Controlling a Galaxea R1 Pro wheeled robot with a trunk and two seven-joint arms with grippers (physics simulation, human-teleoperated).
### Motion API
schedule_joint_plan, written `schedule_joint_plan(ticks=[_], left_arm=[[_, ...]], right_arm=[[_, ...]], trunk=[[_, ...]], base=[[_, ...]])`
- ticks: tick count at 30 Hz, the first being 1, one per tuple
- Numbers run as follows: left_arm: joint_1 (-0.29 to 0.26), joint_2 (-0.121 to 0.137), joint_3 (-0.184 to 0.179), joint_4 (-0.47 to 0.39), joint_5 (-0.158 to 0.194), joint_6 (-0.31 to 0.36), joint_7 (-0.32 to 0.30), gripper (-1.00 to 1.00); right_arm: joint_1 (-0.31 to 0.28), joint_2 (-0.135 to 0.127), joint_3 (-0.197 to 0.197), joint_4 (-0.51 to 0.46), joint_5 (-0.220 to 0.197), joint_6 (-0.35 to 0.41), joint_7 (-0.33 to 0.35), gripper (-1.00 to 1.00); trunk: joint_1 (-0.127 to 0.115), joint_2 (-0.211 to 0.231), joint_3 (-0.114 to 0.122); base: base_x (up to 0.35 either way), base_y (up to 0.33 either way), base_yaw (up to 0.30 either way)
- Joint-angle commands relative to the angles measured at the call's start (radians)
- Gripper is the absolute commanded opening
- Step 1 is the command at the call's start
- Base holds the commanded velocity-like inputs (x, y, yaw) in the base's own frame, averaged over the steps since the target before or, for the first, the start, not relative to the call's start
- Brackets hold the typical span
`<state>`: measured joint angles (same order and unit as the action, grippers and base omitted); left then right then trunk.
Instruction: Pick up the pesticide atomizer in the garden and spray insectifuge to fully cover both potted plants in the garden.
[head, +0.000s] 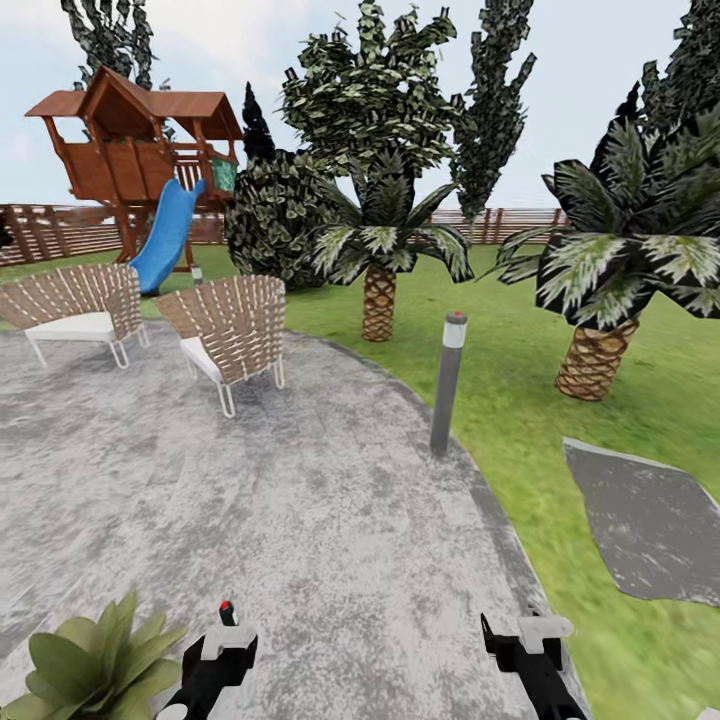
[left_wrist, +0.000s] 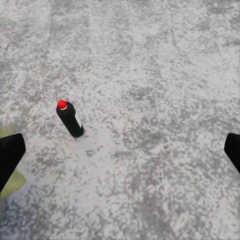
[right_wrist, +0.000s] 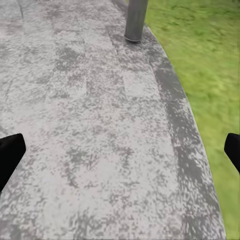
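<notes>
The pesticide atomizer (left_wrist: 70, 119), a small dark bottle with a red tip, stands upright on the grey paving of the garden (head: 300, 480). In the head view its red tip (head: 226, 608) peeks up just beyond my left gripper (head: 215, 650). That gripper (left_wrist: 120, 155) is open and hangs above the paving, with the bottle ahead of it and off to one side. One potted plant (head: 95, 660), a low rosette of broad green leaves, sits beside the left arm. My right gripper (head: 525, 640) is open and empty over the paving (right_wrist: 100, 125). Insectifuge is out of view.
A grey lamp post (head: 447, 385) stands at the paving's edge, also seen as the post (right_wrist: 135, 20). Two woven chairs (head: 235, 335) sit at the back left. Striped palms (head: 380, 260) and a dark stepping stone (head: 650, 530) lie on the lawn; a playhouse with a blue slide (head: 165, 235) stands far back.
</notes>
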<state>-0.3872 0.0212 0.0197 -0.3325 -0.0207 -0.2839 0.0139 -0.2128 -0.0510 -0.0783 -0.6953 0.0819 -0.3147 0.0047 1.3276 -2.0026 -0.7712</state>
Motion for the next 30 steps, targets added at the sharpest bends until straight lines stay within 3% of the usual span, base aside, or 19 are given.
schedule_joint_plan(ticks=[1,12,23,27,30], left_arm=[[-0.001,-0.001,0.002,0.001,-0.002,-0.004,0.001,1.00],[-0.001,0.000,0.002,0.000,-0.002,-0.004,0.001,1.00],[-0.015,-0.014,0.000,-0.007,-0.002,0.001,0.003,1.00],[-0.063,-0.024,0.000,-0.019,-0.003,0.004,0.023,1.00],[-0.146,-0.027,-0.001,-0.019,-0.005,0.009,0.055,1.00]], right_arm=[[0.000,0.000,-0.003,0.000,0.009,-0.003,0.001,1.00],[0.000,0.000,-0.003,0.000,0.009,-0.003,0.000,1.00],[0.000,0.000,-0.003,-0.002,0.009,-0.003,-0.001,1.00],[0.000,0.000,-0.006,-0.013,0.008,-0.002,-0.001,1.00],[-0.003,-0.002,-0.007,-0.113,0.007,0.003,-0.001,1.00]], trunk=[[0.000,0.000,-0.001],[0.000,0.000,-0.001],[0.000,0.000,-0.001],[0.000,0.000,-0.001],[0.000,0.000,-0.001]], base=[[0.237,-0.167,0.258],[0.206,-0.148,0.274],[0.025,-0.011,0.275],[0.000,0.000,0.114],[0.000,0.000,0.020]])
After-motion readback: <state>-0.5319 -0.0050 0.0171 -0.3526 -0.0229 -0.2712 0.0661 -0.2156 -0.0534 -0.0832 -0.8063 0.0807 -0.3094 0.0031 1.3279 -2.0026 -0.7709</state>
